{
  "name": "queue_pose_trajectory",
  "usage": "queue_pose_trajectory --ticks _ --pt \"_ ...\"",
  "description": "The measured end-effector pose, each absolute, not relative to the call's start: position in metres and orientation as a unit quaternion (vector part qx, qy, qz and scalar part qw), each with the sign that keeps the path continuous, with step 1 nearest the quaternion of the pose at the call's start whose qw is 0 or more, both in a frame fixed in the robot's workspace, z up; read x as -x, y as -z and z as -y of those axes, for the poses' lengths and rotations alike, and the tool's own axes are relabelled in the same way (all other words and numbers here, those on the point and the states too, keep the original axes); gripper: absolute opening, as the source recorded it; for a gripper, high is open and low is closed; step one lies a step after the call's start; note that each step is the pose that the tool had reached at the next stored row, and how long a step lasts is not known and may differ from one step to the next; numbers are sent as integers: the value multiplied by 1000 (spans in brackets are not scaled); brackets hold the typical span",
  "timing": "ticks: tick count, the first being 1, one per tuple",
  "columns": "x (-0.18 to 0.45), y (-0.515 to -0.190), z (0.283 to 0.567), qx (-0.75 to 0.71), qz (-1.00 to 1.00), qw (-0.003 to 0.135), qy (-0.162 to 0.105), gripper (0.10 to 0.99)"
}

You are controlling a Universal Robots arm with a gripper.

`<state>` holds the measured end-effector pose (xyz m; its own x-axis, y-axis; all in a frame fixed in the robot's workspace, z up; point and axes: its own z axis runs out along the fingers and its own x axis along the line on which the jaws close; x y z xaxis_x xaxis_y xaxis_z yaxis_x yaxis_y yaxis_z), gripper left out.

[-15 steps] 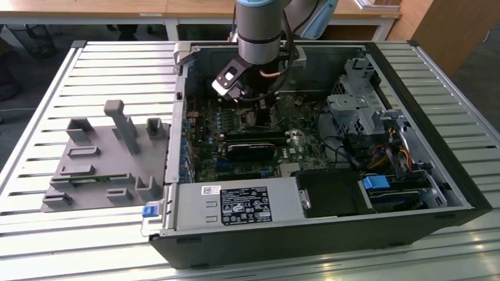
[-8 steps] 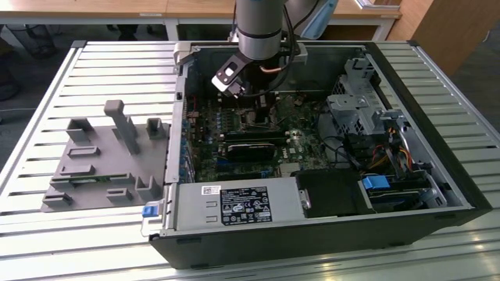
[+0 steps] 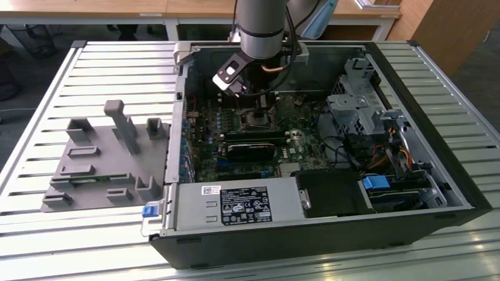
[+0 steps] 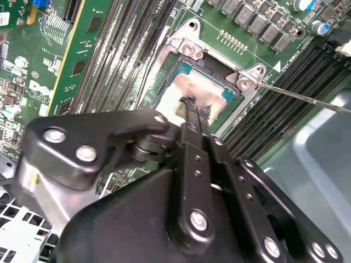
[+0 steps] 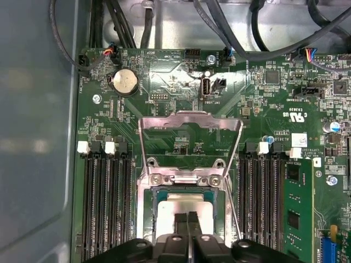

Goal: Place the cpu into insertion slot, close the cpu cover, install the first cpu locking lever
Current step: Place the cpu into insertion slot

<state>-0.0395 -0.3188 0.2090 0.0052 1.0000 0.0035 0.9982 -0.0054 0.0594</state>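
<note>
The small flat square cpu with its pale silver-beige metal top (image 5: 186, 203) lies seated in the square insertion slot with a silver metal rim (image 5: 144, 213), set into the green circuit board (image 5: 164, 76). The black two-finger gripper (image 5: 188, 216) has its fingers pressed together, holding nothing, and in the second wrist view their joined tips rest on the cpu's top, near its middle. The thin square silver cpu cover with a cut-out middle (image 5: 189, 116) stands swung open, tilted up from its hinge just beside the slot's far edge. A thin silver lever rod (image 4: 299, 95) juts out from one screwed corner of the slot, lifted clear of the board. Long black memory slots (image 5: 104, 203) flank the slot on both sides. In the exterior view the arm reaches down into an open black computer case (image 3: 312, 234) lying on a slatted metal table (image 3: 78, 246).
</note>
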Motion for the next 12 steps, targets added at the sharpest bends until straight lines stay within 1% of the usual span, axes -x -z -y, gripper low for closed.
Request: queue_pose_trajectory --ticks 12 --pt "39 -213 319 -709 -705 19 -22 106"
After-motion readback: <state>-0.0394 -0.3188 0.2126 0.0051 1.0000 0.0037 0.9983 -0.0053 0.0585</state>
